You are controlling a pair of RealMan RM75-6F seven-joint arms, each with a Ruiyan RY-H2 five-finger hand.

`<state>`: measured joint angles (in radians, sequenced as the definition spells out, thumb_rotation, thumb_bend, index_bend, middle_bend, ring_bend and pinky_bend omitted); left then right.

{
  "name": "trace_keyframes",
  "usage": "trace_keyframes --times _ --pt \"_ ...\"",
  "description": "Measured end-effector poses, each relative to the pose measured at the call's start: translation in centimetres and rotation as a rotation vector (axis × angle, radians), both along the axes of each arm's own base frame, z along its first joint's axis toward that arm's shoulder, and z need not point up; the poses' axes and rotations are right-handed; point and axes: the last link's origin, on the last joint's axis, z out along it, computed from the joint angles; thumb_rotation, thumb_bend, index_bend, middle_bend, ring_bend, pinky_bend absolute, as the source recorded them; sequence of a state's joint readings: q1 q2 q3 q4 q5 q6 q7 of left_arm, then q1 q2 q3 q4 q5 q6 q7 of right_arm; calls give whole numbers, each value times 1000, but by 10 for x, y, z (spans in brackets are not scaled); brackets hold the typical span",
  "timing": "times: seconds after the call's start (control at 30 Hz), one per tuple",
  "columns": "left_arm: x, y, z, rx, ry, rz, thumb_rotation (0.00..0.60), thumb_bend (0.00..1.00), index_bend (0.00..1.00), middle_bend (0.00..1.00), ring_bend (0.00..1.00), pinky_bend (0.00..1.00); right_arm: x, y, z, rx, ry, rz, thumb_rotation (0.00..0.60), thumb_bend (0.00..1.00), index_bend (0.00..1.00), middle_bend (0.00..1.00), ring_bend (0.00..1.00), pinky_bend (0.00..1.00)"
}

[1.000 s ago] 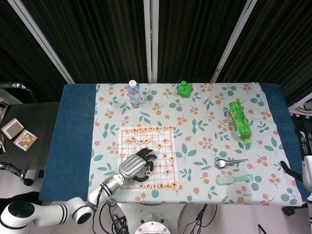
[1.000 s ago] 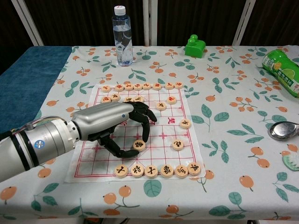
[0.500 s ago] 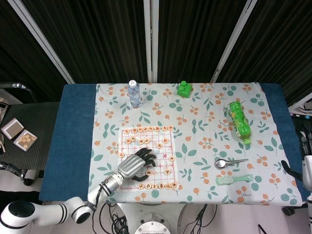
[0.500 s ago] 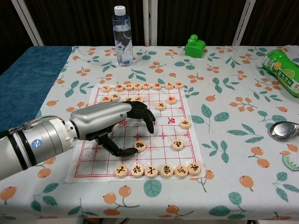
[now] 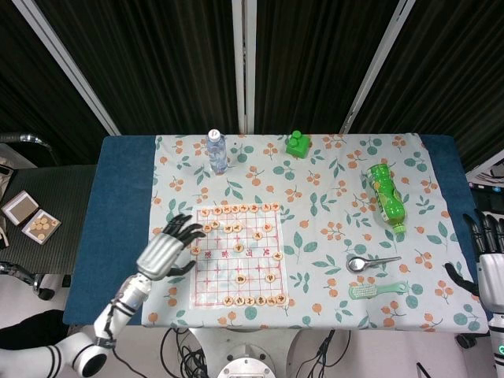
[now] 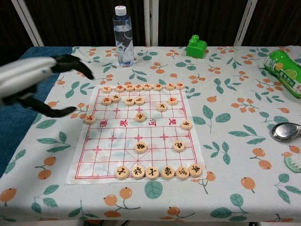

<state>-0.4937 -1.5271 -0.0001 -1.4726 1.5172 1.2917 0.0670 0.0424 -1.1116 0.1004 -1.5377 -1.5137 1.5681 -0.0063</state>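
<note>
Now left robot hand (image 6: 35, 82) is hovering released, fingers spread, nothing in it, just off the chessboard's (image 6: 136, 136) left edge w/ pieces (image 6: 140, 148) lying on the counter (image 6: 225, 141); looks between moves, next needing a precise pinch on one piece

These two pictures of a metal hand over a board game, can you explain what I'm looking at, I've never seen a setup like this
It is a two-armed robot with humanlike hands, steered remotely by a person. One picture looks down from its head, the other looks forward from its chest. The left hand hovers open beside the Chinese chess board, holding nothing. The right hand waits at the table's right edge, fingers apart, also empty. On the flowered tablecloth lie wooden chess pieces on the board, an upright water bottle, a green toy block, a green bottle on its side, a metal spoon and a green brush.
</note>
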Motion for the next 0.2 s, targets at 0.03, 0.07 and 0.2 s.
trace_keyframes --times 0.03,0.07,0.2 --pt "-11 -4 11 40 12 28 600 282 209 146 0 7 0 0 -3 12 7 0 600 125 0 0 0 0" --pt "-23 -9 22 77 26 57 600 281 202 146 0 7 -1 0 -5 21 14 1 600 125 0 0 0 0" --pt "-75 -35 70 191 111 191 600 279 183 146 0 7 -3 -2 -14 56 39 -7 600 125 0 0 0 0"
